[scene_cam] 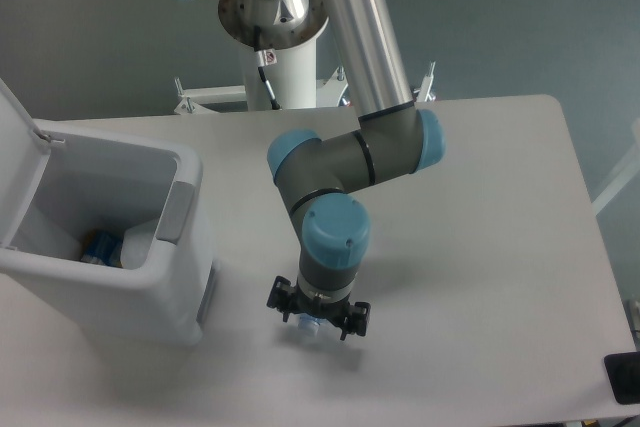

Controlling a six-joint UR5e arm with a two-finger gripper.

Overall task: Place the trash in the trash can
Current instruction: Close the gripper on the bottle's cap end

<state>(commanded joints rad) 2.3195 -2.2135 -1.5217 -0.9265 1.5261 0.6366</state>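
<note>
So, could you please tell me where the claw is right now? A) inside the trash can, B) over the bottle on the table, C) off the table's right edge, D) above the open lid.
B: the claw is down over the bottle on the table, right of the trash can.
</note>
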